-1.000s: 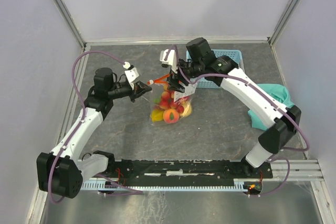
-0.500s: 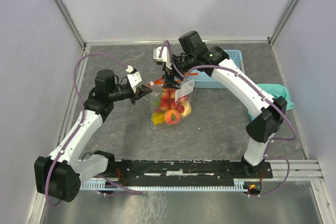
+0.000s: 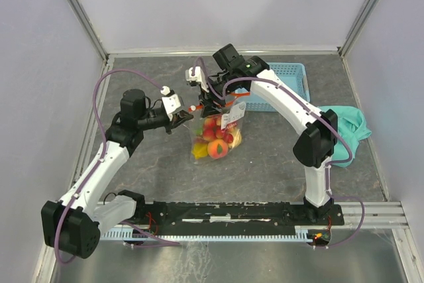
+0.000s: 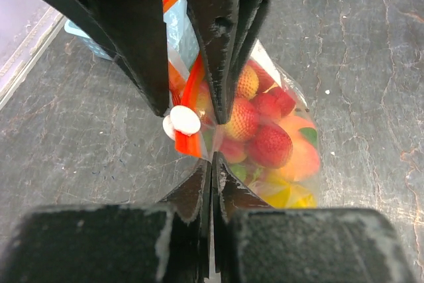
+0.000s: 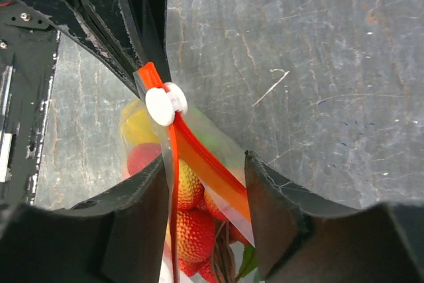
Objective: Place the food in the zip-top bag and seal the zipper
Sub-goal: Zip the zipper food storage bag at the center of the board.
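The zip-top bag point(image 3: 222, 130) hangs upright over the table with the food point(image 3: 216, 147) inside: red strawberries point(image 4: 265, 140), a peach and yellow pieces. My left gripper point(image 3: 182, 118) is shut on the bag's corner point(image 4: 213, 158) just below the white slider point(image 4: 182, 122). My right gripper point(image 3: 209, 101) is open above the bag, pointing down. Its fingers point(image 5: 142, 220) stand on either side of the red-orange zipper point(image 5: 202, 160), a short way behind the slider point(image 5: 165, 104). The mouth between them gapes, its two strips apart.
A light-blue basket point(image 3: 281, 87) stands behind the bag at the back right. A teal cloth point(image 3: 351, 130) lies by the right arm's elbow. Bare grey tabletop point(image 3: 265, 164) surrounds the bag.
My right gripper has slid left along the bag's mouth toward the slider end, and its jaws have narrowed a little. The left gripper kept its grip, shifting slightly.
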Robot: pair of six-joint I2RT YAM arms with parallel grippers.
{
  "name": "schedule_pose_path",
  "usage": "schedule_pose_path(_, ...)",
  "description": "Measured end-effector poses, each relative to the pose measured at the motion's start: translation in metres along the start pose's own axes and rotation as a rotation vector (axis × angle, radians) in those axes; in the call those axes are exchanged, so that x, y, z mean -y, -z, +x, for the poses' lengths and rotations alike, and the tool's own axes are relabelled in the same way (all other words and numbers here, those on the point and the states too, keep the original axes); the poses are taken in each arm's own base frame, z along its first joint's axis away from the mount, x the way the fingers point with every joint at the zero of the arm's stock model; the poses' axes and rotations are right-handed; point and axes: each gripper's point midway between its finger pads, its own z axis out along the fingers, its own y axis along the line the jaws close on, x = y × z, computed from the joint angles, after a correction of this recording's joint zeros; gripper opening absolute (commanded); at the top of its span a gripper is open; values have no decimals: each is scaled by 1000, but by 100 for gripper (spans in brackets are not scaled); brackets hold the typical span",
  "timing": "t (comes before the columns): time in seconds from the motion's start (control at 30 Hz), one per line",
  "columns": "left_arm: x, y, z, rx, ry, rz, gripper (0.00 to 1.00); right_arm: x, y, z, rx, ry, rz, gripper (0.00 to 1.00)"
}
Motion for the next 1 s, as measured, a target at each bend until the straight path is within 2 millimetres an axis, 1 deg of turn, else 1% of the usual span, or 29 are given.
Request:
schedule_pose_path(0.03, 0, 0, 0, 0, -2, 1, 3, -1, -2, 2, -3, -9, -11, 27)
schedule_pose_path(0.07, 1, 0, 0, -1, -5, 3, 3, -2, -3, 3, -4, -9, -20, 19)
schedule_pose_path(0.13, 2, 0, 0, -3, -7, 3, 3, -7, -3, 4, -9, -25, -39, 7)
schedule_pose_path(0.17, 1, 0, 1, -5, -9, 0, 3, -8, -3, 5, -11, -26, -44, 2)
schedule_pose_path(0.2, 1, 0, 1, -6, -10, -3, 6, -9, -3, 5, -12, -32, -47, 2)
schedule_pose_path(0.23, 1, 0, 1, -6, -11, -6, 12, -9, -3, 5, -11, -33, -46, 1)
schedule_pose_path(0.33, 1, 0, 2, 2, -20, -15, 30, -13, -1, 8, -13, -44, -37, 1)
schedule_pose_path(0.4, 1, 0, 1, 17, -23, -20, 42, -18, 4, 10, -18, -56, -24, 1)
schedule_pose_path(0.47, 1, -1, 0, 30, -20, -25, 47, -22, 11, 10, -14, -59, 6, 1)
schedule_pose_path(0.63, 1, -4, -7, 72, 0, -17, 51, -32, 30, 7, 2, -45, 99, 1)
schedule_pose_path(0.73, 2, -8, -15, 109, 18, 3, 53, -33, 38, 5, 7, -37, 156, 1)
schedule_pose_path(0.8, 3, -10, -20, 137, 38, 20, 54, -31, 39, 5, 4, -33, 189, 1)
schedule_pose_path(0.9, 4, -14, -29, 183, 65, 46, 54, -26, 36, 9, -5, -26, 237, 1)
schedule_pose_path(1.0, 6, -19, -33, 208, 94, 73, 51, -24, 32, 12, -13, -24, 270, 1)
